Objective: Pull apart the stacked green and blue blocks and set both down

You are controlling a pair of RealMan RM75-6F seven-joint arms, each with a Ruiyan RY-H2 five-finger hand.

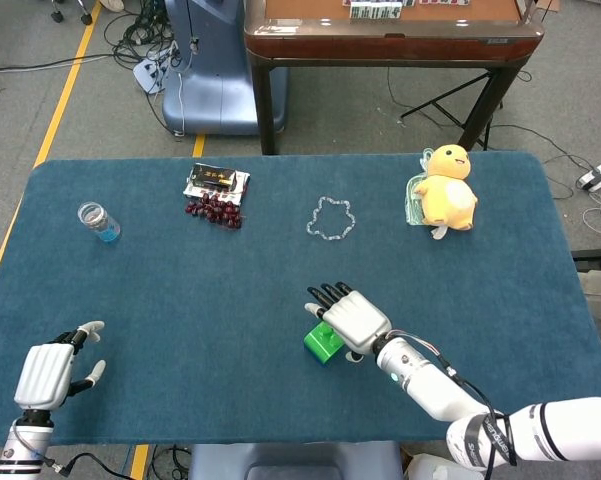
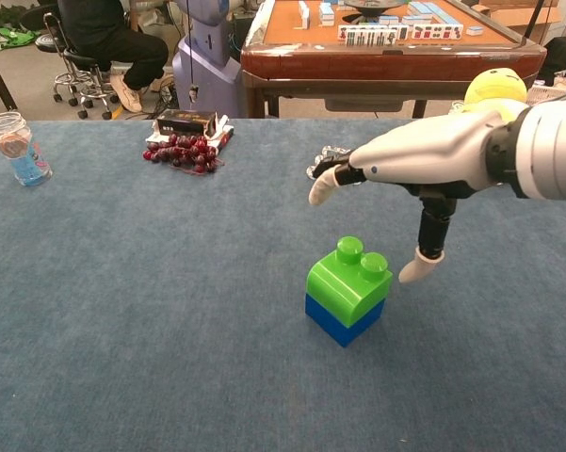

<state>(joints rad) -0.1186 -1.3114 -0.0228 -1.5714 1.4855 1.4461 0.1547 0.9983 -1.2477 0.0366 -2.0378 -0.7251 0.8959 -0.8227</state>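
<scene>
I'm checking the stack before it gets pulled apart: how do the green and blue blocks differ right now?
The green block sits on top; the blue block lies beneath it, resting on the table. The green block's two round studs are exposed, while the blue block's top is covered. In the chest view more of the green block shows than of the blue. Both are still joined, tilted the same way, and the right hand hovers above without holding either.

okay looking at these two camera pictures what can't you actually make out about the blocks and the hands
- Blue block: head view, hidden under the green block and the right hand; only the chest view shows it.
- Right hand's fingers: head view, they cover the block's far side, so touching cannot be judged; chest view shows thumb apart.
- Left hand: outside the chest view; only the head view shows it.
- Blocks' seam: too small to tell how firmly they are joined.
</scene>
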